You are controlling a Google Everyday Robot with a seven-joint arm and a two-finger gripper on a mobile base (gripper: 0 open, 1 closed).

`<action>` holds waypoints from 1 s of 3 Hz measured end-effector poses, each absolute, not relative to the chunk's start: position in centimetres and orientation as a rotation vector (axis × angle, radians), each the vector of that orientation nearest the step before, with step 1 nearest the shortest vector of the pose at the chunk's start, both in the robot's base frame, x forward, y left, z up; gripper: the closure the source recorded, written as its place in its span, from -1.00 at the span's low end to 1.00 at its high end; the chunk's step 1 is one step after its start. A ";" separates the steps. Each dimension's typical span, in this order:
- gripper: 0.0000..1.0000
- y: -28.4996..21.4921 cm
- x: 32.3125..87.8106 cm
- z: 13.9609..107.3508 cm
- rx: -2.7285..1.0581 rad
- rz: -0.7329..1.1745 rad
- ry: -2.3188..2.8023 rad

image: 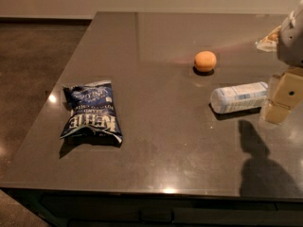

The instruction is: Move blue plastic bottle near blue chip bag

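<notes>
The blue plastic bottle point(239, 97) lies on its side on the dark table point(156, 145), right of the middle, with its long axis running left to right. My gripper point(280, 100) is at the right edge of the view, right at the bottle's right end, well above the table. That end of the bottle is hidden behind the gripper. The blue chip bag point(91, 111) lies flat on the left part of the table, well apart from the bottle, with its white lettering upside down to me.
A round orange fruit point(205, 61) sits behind the bottle, a little to its left. The pale thing at the far right is a finger of my gripper. The table's left edge drops to a brown floor point(33, 60).
</notes>
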State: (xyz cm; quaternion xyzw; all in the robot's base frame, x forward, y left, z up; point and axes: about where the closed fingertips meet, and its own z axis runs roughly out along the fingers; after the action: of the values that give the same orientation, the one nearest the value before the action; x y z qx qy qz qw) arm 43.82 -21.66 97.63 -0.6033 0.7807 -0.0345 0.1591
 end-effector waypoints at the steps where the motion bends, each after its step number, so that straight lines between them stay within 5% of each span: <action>1: -1.00 -21.7 43.8 97.6 -1.724 -0.099 2.231; 3: -1.00 -22.3 47.4 95.0 -1.808 -0.073 2.216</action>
State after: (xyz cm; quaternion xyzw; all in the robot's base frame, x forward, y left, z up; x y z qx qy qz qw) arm 47.41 -22.26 95.01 -0.6258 0.7669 -0.0253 0.1399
